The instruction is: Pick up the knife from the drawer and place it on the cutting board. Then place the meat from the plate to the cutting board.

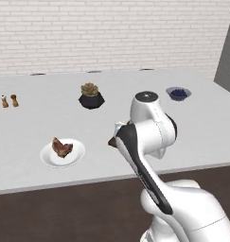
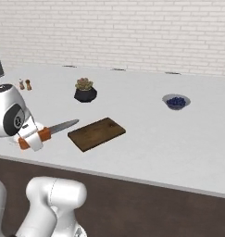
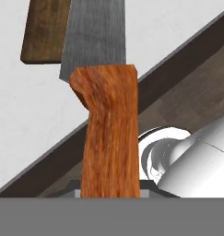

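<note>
My gripper (image 2: pixel 33 137) is shut on the orange handle of the knife (image 2: pixel 53 129), held well up in the air near the counter's front edge. Its silvery blade points right, toward the dark wooden cutting board (image 2: pixel 96 133), with the tip just short of the board's near corner. In the hand view the knife (image 3: pixel 108 129) runs up the middle, its blade reaching beside the cutting board (image 3: pixel 42 30). The meat (image 1: pixel 61 147) lies on the white plate (image 1: pixel 50 158) at the left front of the counter. My arm covers most of the cutting board (image 1: pixel 111 141) in the left base view. The drawer is out of view.
A potted plant (image 2: pixel 85 90) in a black pot stands behind the board. A small bowl with blue contents (image 2: pixel 176 101) sits at the back right, and two small shakers (image 1: pixel 9 100) at the far left. The counter's front edge (image 2: pixel 132 178) runs close below the board.
</note>
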